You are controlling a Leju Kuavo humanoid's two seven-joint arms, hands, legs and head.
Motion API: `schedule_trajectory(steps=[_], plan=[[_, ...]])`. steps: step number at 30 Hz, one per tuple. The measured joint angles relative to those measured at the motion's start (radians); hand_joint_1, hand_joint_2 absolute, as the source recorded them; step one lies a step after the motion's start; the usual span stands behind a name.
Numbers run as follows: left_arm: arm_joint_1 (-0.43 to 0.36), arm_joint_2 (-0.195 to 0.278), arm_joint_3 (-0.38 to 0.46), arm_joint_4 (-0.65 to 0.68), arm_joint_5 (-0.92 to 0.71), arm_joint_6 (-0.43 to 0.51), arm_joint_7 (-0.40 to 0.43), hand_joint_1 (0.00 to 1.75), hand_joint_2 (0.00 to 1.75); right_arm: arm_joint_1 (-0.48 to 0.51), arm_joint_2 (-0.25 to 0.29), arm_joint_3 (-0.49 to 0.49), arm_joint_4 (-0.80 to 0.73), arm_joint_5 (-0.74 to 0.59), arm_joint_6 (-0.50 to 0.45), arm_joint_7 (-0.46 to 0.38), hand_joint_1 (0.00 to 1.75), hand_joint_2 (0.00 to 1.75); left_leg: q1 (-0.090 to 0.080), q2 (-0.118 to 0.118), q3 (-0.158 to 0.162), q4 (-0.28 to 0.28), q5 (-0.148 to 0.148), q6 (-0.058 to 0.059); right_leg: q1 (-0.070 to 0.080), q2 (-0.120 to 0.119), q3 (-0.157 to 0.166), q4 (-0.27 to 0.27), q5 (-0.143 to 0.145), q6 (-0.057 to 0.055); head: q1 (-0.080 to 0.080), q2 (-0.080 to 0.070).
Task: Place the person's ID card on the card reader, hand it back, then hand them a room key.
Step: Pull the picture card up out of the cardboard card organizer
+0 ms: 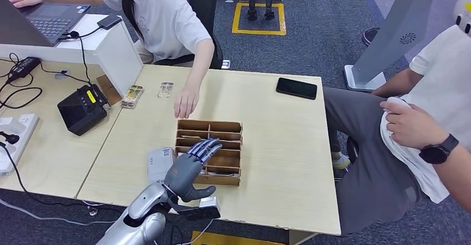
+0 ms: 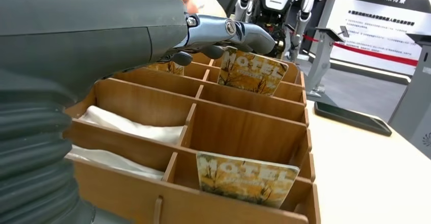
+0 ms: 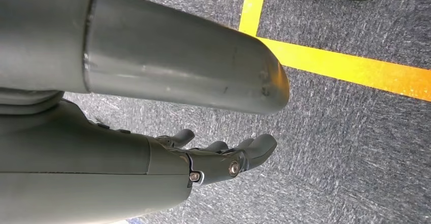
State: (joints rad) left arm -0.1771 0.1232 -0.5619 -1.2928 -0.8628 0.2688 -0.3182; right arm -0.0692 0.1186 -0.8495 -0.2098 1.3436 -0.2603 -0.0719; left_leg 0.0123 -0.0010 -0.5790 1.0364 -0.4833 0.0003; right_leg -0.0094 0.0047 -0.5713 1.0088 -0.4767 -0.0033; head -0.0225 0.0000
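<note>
From the counter's (image 1: 277,161) near edge the left hand (image 1: 191,164) reaches palm-down over the wooden divider box (image 1: 222,127), fingers extended and holding nothing, above a room key (image 2: 251,72) standing in a far compartment, while the right hand (image 3: 223,158) hangs loosely open above the floor.

Off to your far right on the table there's a black phone (image 1: 296,88) lying flat near the edge. On the left desk sits a black box device (image 1: 83,109) beside a white power strip (image 1: 14,139), with an open laptop (image 1: 41,18) up behind the divider.
</note>
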Motion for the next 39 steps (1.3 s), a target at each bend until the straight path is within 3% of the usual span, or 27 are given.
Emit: schedule_trajectory(steps=[32,39], plan=[[0.014,0.001,0.0,0.01,0.0,0.013,-0.022,0.0,1.75,0.0,0.002,0.0,0.0,0.018,0.0,-0.003,0.0,0.0,0.0,0.0,0.0,0.0,0.0,0.0,0.0,0.0,0.0,0.0,0.0,0.0,0.0,0.0],[0.021,0.002,0.022,-0.044,0.056,0.021,-0.041,0.0,1.75,0.0,0.002,0.0,0.0,0.025,0.002,-0.003,0.0,0.0,0.0,0.0,0.0,0.0,0.0,0.0,0.0,0.0,0.0,0.0,0.0,0.0,0.0,0.0]])
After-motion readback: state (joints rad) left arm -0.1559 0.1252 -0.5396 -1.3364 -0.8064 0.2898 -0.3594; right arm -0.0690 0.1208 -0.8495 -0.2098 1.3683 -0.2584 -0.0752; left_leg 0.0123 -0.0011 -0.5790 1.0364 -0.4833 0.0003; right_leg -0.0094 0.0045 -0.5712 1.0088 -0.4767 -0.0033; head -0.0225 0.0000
